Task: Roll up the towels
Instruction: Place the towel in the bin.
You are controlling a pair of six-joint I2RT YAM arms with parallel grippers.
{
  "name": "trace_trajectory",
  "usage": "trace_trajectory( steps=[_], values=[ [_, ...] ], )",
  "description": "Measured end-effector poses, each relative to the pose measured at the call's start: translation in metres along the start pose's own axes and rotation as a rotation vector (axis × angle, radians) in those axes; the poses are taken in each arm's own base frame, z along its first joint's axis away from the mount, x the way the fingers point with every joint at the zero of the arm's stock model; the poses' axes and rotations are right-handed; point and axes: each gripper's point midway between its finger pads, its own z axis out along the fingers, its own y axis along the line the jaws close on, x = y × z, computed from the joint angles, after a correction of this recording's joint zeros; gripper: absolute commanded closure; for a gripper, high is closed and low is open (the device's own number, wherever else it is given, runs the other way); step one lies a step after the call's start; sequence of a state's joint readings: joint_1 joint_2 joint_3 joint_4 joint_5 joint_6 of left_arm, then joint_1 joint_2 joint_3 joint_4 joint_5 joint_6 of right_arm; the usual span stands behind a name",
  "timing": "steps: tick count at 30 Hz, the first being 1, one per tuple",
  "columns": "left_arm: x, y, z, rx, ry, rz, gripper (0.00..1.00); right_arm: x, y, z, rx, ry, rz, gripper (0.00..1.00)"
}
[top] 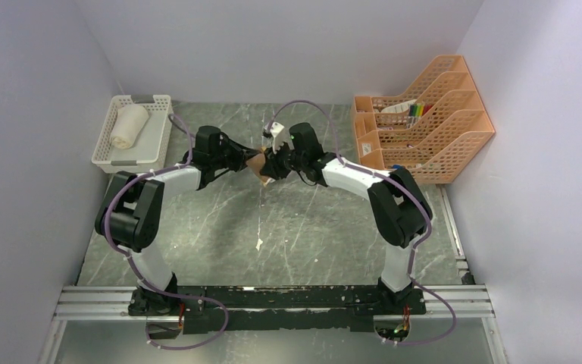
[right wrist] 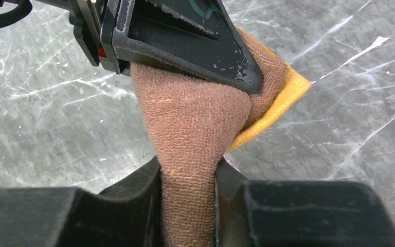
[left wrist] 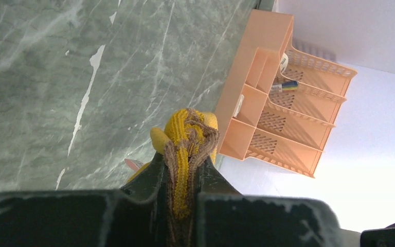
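Note:
The brown towel [top: 259, 164] with its mustard-yellow reverse is bunched up and held in the air above the middle of the table, between both arms. My left gripper [left wrist: 185, 175] is shut on its rolled end [left wrist: 189, 139], where yellow and brown layers show between the jaws. My right gripper [right wrist: 189, 177] is shut on the brown side [right wrist: 193, 118], and the left gripper's black finger [right wrist: 185, 38] presses the towel from above. The cream-white towel [top: 129, 126] lies rolled in the white basket [top: 114, 155] at the back left.
An orange tiered file organizer [top: 424, 121] [left wrist: 277, 113] holding pens stands at the back right by the wall. The table [top: 288, 235] is grey-green marble. A rail [top: 273, 299] with both arm bases runs along the near edge.

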State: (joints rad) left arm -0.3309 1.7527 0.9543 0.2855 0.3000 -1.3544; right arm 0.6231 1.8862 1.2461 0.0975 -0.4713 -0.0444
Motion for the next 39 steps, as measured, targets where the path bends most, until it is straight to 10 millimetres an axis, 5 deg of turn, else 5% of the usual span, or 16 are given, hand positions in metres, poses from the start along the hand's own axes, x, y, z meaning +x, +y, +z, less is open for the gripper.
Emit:
trace_trajectory(
  steps=[8, 9, 10, 16, 20, 24, 29, 34, 39],
  values=[
    [-0.007, -0.009, 0.001, 0.011, -0.019, 0.129, 0.93, -0.001, -0.005, -0.003, 0.024, 0.004, 0.014, 0.2],
    [-0.011, -0.012, 0.002, 0.004, -0.032, 0.165, 0.93, -0.002, -0.007, -0.007, 0.032, -0.001, 0.015, 0.02],
    [-0.017, -0.015, 0.002, -0.005, -0.048, 0.209, 0.93, -0.004, -0.01, -0.013, 0.044, -0.009, 0.022, 0.0],
    [-0.068, -0.033, -0.014, -0.078, -0.177, 0.449, 0.93, -0.043, -0.059, -0.101, 0.211, -0.208, 0.09, 0.0],
    [-0.139, -0.037, -0.043, -0.216, -0.292, 0.605, 0.93, -0.077, -0.062, -0.142, 0.275, -0.353, 0.076, 0.0],
    [-0.227, -0.067, -0.087, -0.413, -0.49, 0.82, 0.93, -0.076, -0.043, -0.143, 0.229, -0.396, 0.101, 0.0],
    [-0.293, -0.088, -0.144, -0.602, -0.659, 1.045, 0.93, -0.048, -0.03, -0.132, 0.196, -0.346, 0.156, 0.0],
    [-0.356, -0.071, -0.171, -0.739, -0.686, 1.188, 0.93, -0.058, -0.001, -0.132, 0.159, -0.353, 0.114, 0.0],
    [-0.413, -0.029, -0.163, -0.846, -0.658, 1.272, 0.93, -0.073, 0.018, -0.138, 0.131, -0.39, 0.076, 0.0]
  ],
)
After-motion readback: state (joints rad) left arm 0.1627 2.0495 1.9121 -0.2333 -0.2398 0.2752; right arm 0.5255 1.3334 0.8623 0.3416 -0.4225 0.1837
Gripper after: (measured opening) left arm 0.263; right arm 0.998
